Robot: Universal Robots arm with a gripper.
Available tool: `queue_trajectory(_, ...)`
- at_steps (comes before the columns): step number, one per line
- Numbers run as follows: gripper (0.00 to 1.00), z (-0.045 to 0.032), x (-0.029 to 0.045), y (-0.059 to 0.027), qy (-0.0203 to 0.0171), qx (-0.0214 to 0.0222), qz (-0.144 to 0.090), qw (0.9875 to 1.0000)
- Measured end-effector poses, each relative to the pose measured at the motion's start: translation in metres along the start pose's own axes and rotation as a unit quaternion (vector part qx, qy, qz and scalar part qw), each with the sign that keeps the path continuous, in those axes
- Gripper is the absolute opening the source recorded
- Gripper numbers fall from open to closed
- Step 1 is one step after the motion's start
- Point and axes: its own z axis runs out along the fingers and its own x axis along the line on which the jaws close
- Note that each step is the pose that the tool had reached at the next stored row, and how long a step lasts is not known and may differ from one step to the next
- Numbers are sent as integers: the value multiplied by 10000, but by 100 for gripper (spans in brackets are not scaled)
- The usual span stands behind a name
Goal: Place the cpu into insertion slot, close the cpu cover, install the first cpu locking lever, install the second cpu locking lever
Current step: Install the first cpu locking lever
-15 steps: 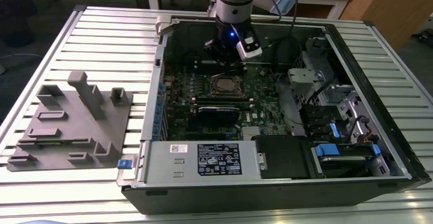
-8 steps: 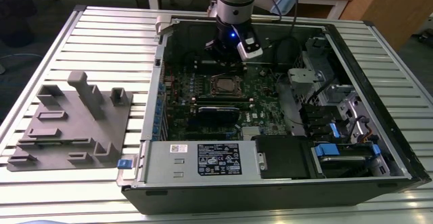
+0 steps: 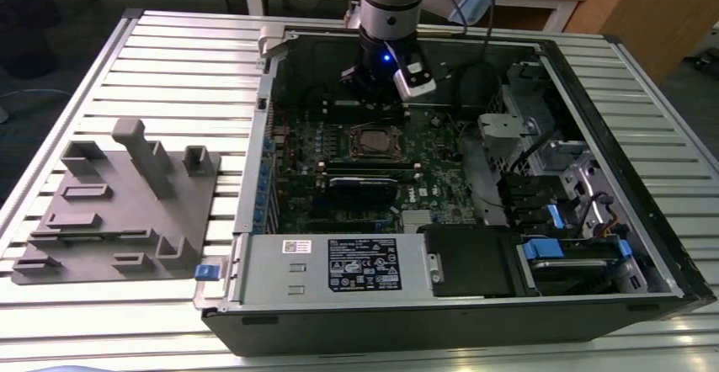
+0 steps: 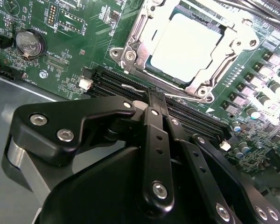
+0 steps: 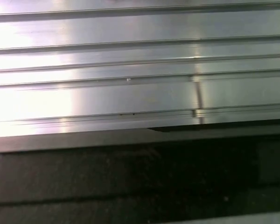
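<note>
The cpu (image 4: 184, 44) lies flat in the insertion slot (image 3: 375, 142) on the green board, its pale metal top showing through the window of the cpu cover (image 4: 136, 35). That silvery frame lies down over the chip. My gripper (image 4: 154, 95) hovers just off the socket's edge over the black memory slots, shut with nothing between its fingers. A thin metal lever end (image 4: 130, 87) lies beside the socket close to my fingertips. In the exterior view my gripper (image 3: 375, 98) hangs inside the open case, just behind the socket.
The case walls (image 3: 264, 136) enclose the board. A power supply (image 3: 337, 263) sits at the front, drive cages and cables (image 3: 561, 170) on the exterior view's right. A grey fixture (image 3: 118, 204) rests on the slatted table (image 5: 130, 60). A coin battery (image 4: 28, 43) sits on the board.
</note>
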Motion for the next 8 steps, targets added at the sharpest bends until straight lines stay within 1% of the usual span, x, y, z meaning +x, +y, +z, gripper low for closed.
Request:
queue_trajectory(4,11,6,1,7,1,0,0,10000)
queue_trajectory(8,11,30,0,6,0,1,1,10000)
